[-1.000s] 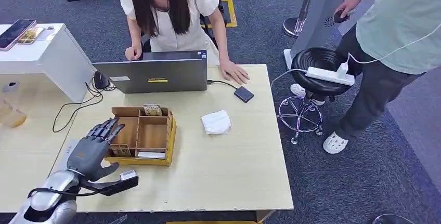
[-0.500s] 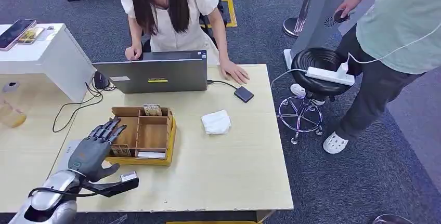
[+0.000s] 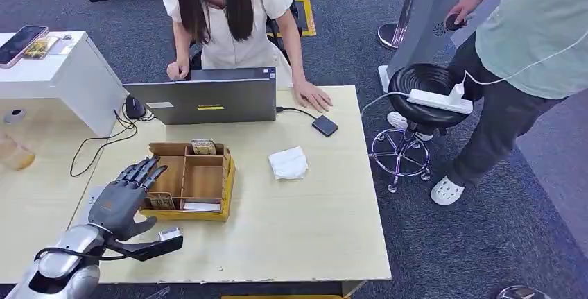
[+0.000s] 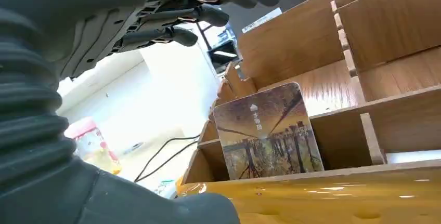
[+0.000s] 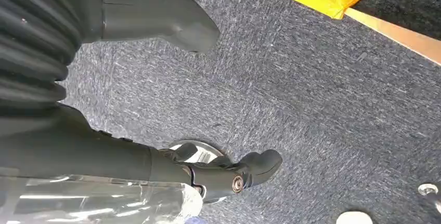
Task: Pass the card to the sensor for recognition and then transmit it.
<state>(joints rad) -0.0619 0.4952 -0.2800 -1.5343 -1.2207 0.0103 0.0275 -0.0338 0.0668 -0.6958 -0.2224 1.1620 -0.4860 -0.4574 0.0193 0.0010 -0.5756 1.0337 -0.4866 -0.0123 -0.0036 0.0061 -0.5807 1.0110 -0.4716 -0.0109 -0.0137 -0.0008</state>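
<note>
Left hand [image 3: 119,200] empty, fingers spread, at 9 o'clock of the wooden organizer [image 3: 208,210]. Card [image 4: 266,131] stands upright in its near-left compartment. Your risk: fingers catch the divider wall, tipping the card flat. Right hand [image 5: 156,11]: finger state unclear.

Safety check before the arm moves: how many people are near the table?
2. One person is behind the laptop, a hand on the table. A second person stands right of it, by the stool. Others may be out of frame.
</note>
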